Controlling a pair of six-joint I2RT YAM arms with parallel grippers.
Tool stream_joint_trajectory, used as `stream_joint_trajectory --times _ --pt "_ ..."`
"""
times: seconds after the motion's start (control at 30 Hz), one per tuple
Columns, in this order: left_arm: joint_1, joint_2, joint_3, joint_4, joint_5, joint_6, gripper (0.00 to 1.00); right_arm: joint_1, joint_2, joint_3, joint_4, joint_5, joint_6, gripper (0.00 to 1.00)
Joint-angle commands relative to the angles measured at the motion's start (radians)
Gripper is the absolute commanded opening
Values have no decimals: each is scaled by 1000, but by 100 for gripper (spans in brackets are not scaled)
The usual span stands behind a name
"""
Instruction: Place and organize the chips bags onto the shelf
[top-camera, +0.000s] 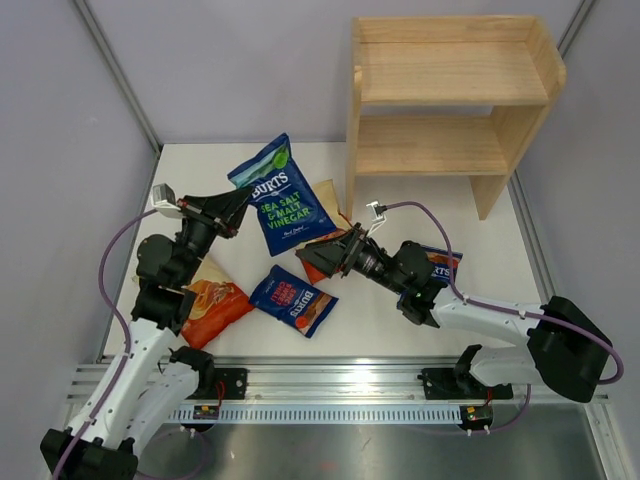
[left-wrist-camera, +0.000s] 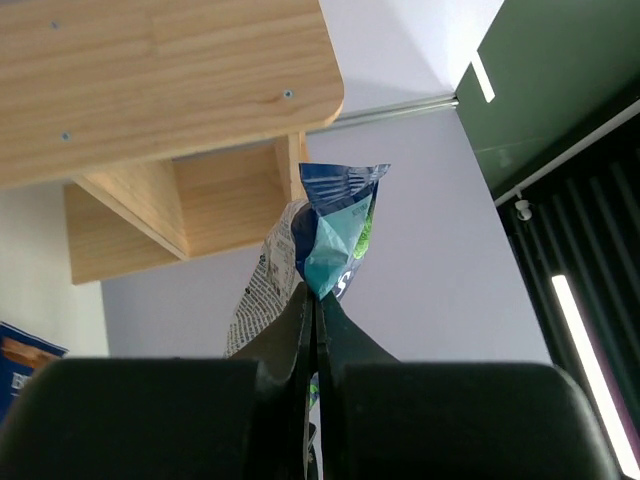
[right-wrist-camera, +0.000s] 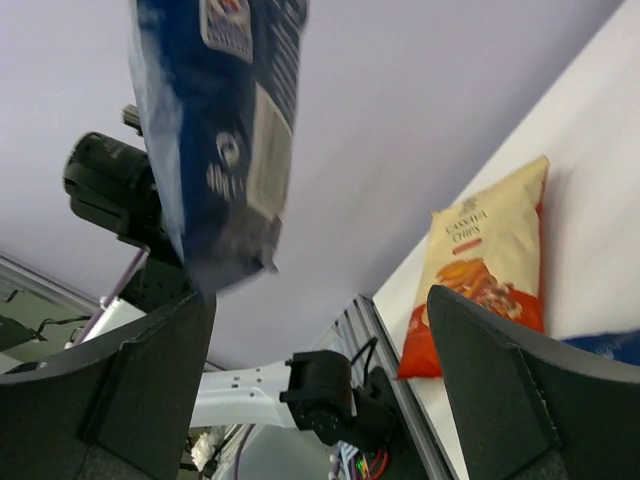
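Note:
My left gripper (top-camera: 240, 203) is shut on the top corner of a large dark blue Burts bag (top-camera: 281, 196) and holds it lifted left of the wooden shelf (top-camera: 450, 100). In the left wrist view the jaws (left-wrist-camera: 316, 295) pinch that bag (left-wrist-camera: 335, 230) below the shelf (left-wrist-camera: 150, 80). My right gripper (top-camera: 337, 250) is open and empty, high above a cream-and-red bag (top-camera: 318, 262). A second cream-and-red bag (top-camera: 215, 302) lies front left. A small blue Burts bag (top-camera: 293, 298) lies in the middle, and another (top-camera: 441, 263) lies partly under my right arm.
The right wrist view shows the held blue bag (right-wrist-camera: 215, 130) hanging overhead, the front-left cream-and-red bag (right-wrist-camera: 485, 270) and my left arm's base. Grey walls close in the table on three sides. The metal rail (top-camera: 330, 385) runs along the front edge.

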Motion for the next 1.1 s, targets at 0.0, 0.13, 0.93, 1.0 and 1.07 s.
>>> stream_joint_trajectory --times 0.0,0.13,0.93,1.0,1.07 --pt "-53 -3 -14 87 -74 -97 0 18 32 79 208 8 -42 93" --pt "-116 13 -33 95 -90 -152 0 21 65 99 275 16 -62 85" --pt "-157 -178 119 -386 -386 223 90 -34 -220 194 -290 123 -225 16" --pt "-157 -209 131 -436 -423 310 94 -97 -242 246 -364 90 -219 16" --pt "-157 -243 154 -518 -474 350 99 -146 -268 290 -462 35 -214 16"
